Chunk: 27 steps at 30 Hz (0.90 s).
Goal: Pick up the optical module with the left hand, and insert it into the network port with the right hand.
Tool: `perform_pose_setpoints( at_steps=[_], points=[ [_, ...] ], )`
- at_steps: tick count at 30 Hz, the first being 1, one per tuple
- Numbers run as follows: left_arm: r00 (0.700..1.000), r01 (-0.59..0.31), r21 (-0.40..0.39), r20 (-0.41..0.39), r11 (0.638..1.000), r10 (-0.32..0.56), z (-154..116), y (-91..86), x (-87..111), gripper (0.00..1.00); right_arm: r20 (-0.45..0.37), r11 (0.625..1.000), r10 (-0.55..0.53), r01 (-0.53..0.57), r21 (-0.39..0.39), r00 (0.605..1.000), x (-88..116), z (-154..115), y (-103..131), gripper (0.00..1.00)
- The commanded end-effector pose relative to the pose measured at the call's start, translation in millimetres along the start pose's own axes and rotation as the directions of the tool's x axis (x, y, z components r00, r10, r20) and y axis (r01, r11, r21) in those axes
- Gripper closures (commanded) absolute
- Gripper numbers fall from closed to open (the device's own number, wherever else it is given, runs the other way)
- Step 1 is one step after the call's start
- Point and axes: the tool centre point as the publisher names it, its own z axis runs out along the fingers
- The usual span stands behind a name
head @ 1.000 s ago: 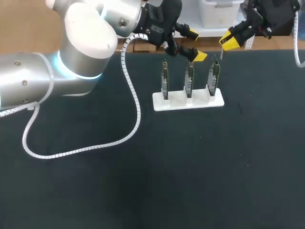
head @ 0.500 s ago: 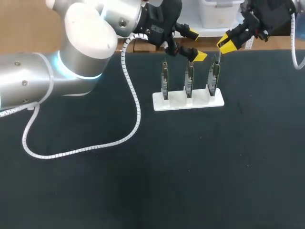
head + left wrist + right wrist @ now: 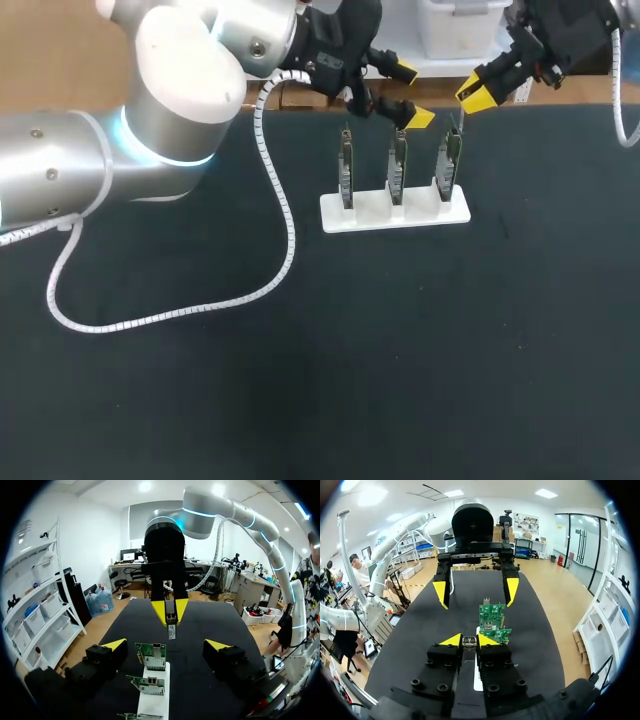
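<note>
A: Since a second ago, our right tool [image 3: 476,93] has edged slightly toward the rack [image 3: 395,212]. Our left tool [image 3: 411,95] has kept its place.

B: Agreed. The right tool is closed on the optical module [image 3: 171,629], a small, slim grey metal piece. It is pinched between the 2 yellow tips and juts out past them.

A: Where do we place it?

B: In the air, just above and beyond the right-end one of the 3 green boards [image 3: 398,165] standing upright in the rack. In the left wrist view it is apart from that board.

A: And the left tool?

B: Spread wide with nothing in it, over the far side of the middle board, near the right tool.

A: Room to move?

B: The white rack stands near the far edge of the bench [image 3: 450,380]. A wide stretch of dark bench lies between it and the near edge. Our left arm's white spiral cable [image 3: 170,318] loops across the left part. Above the rack the 2 tools hang close together, so the gap there is narrow.

A: What is hard to see?

B: From the head view the boards are edge-on and the module is a mere sliver. In the left wrist view, a network port [image 3: 159,649] shows as a metal cage on the board nearest the module. In the right wrist view our own tool hides the rack's near end. We make out 2 boards ahead of it, and the 3rd we cannot pick out.
</note>
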Motion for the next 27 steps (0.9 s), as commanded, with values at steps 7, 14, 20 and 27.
perform_pose_setpoints(
  at_steps=[7, 14, 20, 27],
  points=[
    [1.0, 0.003, 0.001, -0.008, 1.0, -0.003, 0.7, 1.0, -1.6, 0.0, -0.005, 1.0, 0.0, 0.0, 0.003, 1.0, 2.1, -0.1, 0.7, 1.0],
    [1.0, 0.003, 0.001, -0.008, 1.0, -0.003, 0.7, 1.0, -1.6, 0.0, -0.004, 1.0, 0.003, -0.003, -0.002, 1.0, 2.0, 4.2, -0.4, 1.0],
    [1.0, 0.003, 0.001, -0.008, 1.0, -0.003, 0.7, 1.0, -1.6, 0.0, 0.004, 1.0, 0.024, -0.024, 0.011, 1.0, 4.0, 7.8, -1.4, 1.0],
    [1.0, 0.003, 0.001, -0.008, 1.0, -0.003, 0.7, 1.0, -1.6, 0.0, 0.013, 0.999, 0.038, -0.038, 0.035, 0.999, 5.5, 6.7, -3.2, 1.0]
  ],
)
